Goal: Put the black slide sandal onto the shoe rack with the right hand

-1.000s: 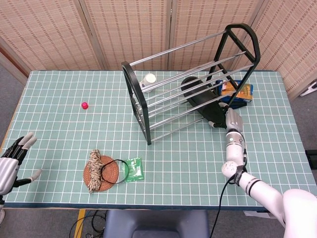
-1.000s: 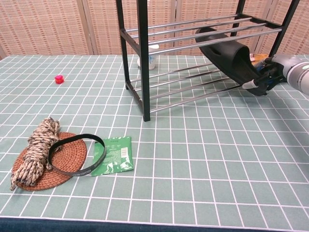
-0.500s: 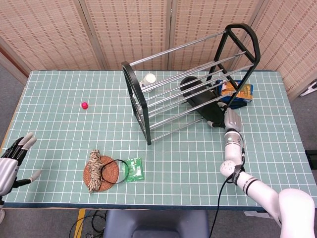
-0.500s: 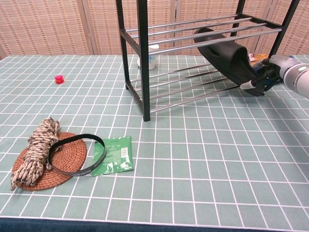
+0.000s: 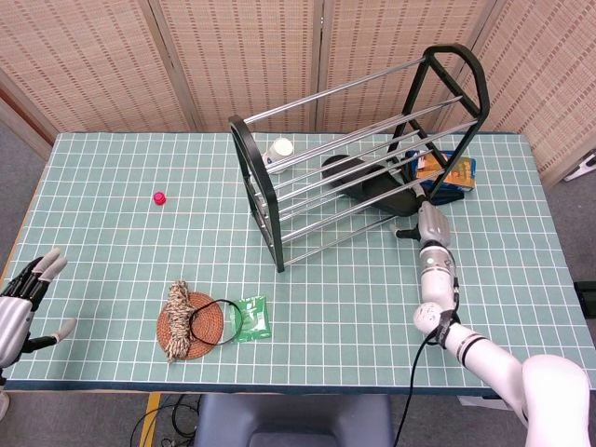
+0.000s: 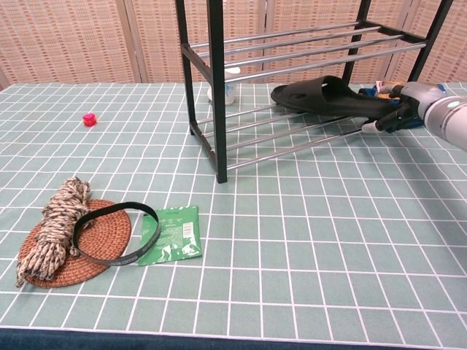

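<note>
The black slide sandal lies nearly flat across the lower rails of the black shoe rack, toe pointing left. My right hand is at the rack's right end and grips the sandal's rear edge with curled fingers. My left hand rests at the table's near left corner, fingers apart and holding nothing; only the head view shows it.
A white cup lies behind the rack and a blue box stands by its right end. A red cap sits at the left. A woven mat with rope, a black band and a green packet lie at the front.
The sandal, earlier tilted steeply with its heel hanging below the rails, has swung down flat onto the lower shelf and slid left. My right hand barely moved.
</note>
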